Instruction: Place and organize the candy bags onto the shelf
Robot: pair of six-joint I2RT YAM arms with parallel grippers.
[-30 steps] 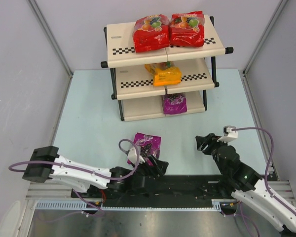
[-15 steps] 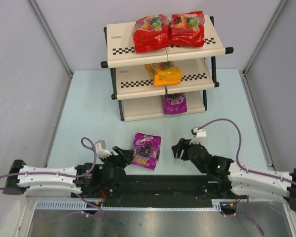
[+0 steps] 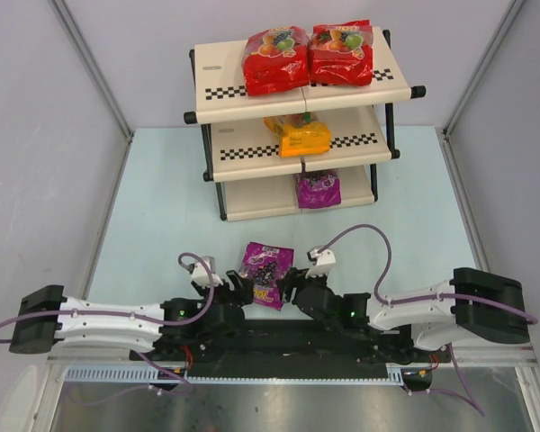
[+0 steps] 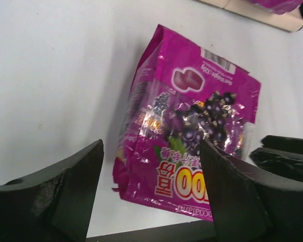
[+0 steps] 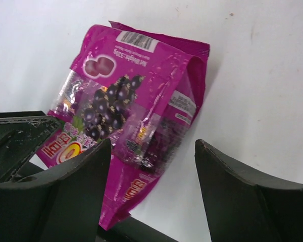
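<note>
On the table (image 3: 162,207): one purple bag (image 3: 267,274) is lying flat near the arms, well apart from the shelf, picture side up.
Shelf (image 3: 225,99): it is holding four bags. Two red bags (image 3: 275,59) are sitting side by side on top, an orange bag (image 3: 299,135) is in the middle, and a second purple bag (image 3: 319,189) is at the bottom.
Left gripper (image 3: 237,290): it is waiting just beside the loose bag's left edge, with its fingers spread wide and gripping nothing.
Right gripper (image 3: 288,286): it is waiting just beside the bag's right edge, also spread wide and gripping nothing.
How the bag is likely feeling: light, soft and puffy. Its shiny skin is probably making it slippery and crinkly.
Where to be grabbing: I am guessing a flat sealed edge is best, at the top or the side. The puffy middle may be slipping out.
What is changing: half a second ago both grippers were farther out to the sides. Now they are closing in on the bag from both sides. The bag is staying put, and so are the four on the shelf.
</note>
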